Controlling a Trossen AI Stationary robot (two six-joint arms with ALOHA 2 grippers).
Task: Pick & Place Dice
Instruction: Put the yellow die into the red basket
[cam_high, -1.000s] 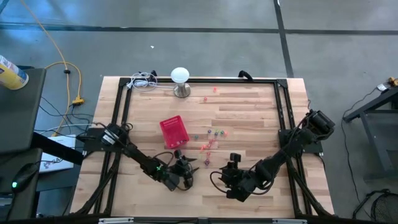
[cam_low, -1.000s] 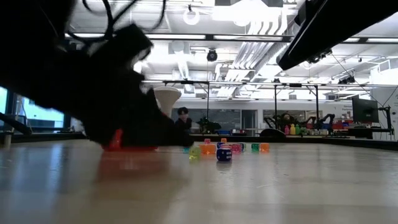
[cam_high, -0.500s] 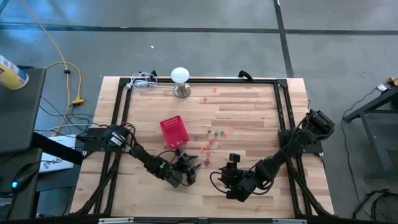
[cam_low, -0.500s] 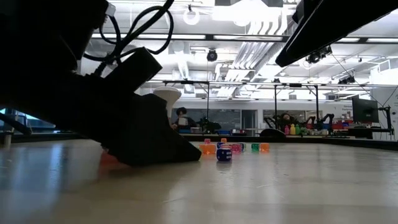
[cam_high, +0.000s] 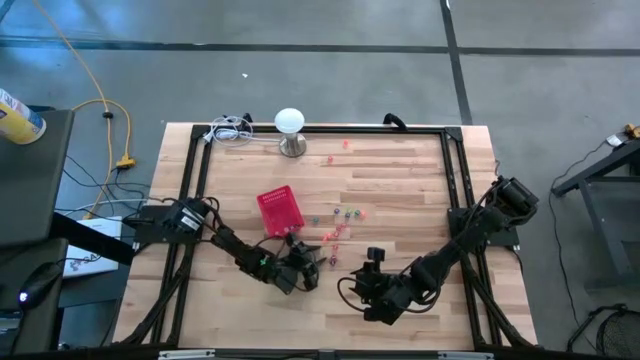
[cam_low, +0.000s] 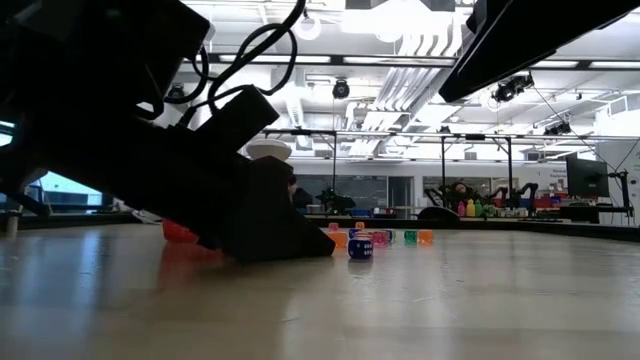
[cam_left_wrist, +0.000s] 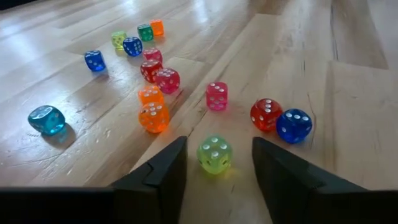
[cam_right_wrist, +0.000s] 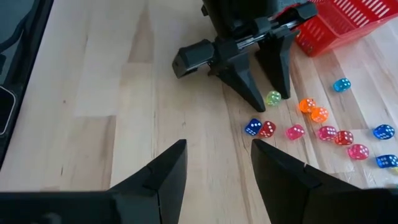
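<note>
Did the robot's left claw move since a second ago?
Yes. In the high view the left gripper has slid away from the table's near edge toward the red mesh basket, and its open fingers now straddle a yellow-green die.

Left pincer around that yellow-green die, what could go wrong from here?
The left pincer stands open with the yellow-green die between its fingers, not yet gripped. 1. The die is small, so closing fingers could squirt it out sideways. 2. A red die and a blue die lie beside one finger and could get knocked. 3. The red basket sits close behind the arm, so a careless lift might bump it.
</note>
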